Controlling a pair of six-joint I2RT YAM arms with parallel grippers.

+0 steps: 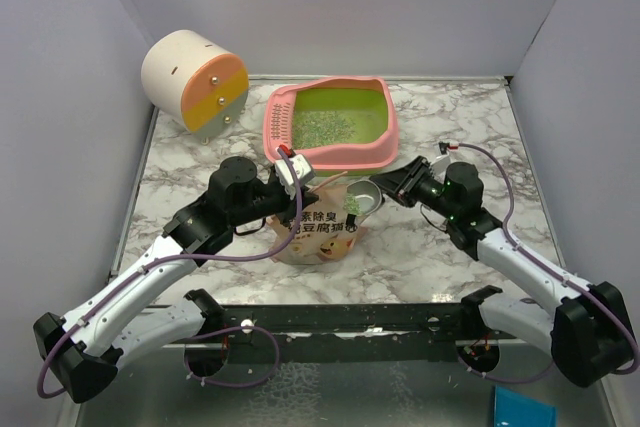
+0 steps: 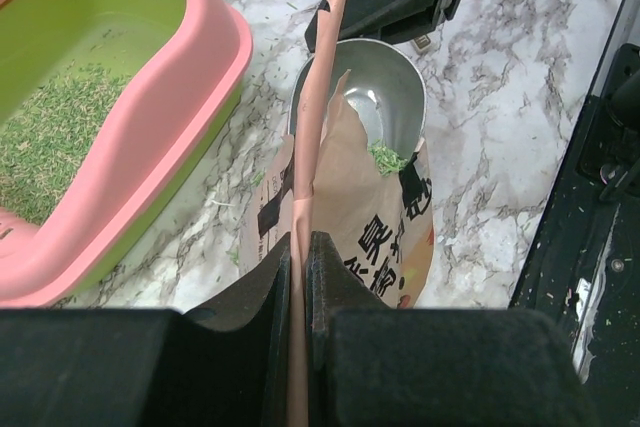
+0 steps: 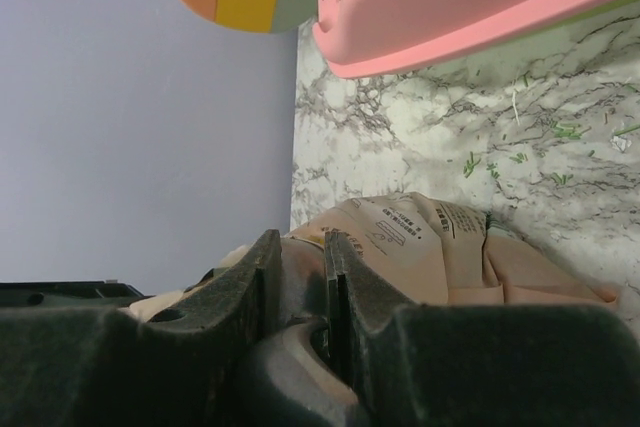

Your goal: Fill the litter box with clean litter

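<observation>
—Spilling is our worry: if our right claw [image 1: 392, 185] lifts the grey metal scoop [image 2: 375, 97] tilted, granules scatter over the marble-patterned table [image 1: 480, 147] short of the pink plastic litter box [image 1: 330, 154] at its far edge, where pale green-grey litter granules [image 1: 335, 127] thinly cover the lime basin.
—And our grips?
—Right claw is clamped on the scoop's handle. Left claw [image 2: 300, 247] is pinched almost closed on the lip of the beige printed pouch [image 2: 375, 237]. If that slips, the pouch sags.

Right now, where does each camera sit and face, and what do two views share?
Top: above and behind, looking down on the table; both arms show.
Left wrist: looks past the left gripper, shut on the bag, toward the scoop.
Right wrist: looks past the right gripper across the table.
Shared: all show the litter box.
</observation>
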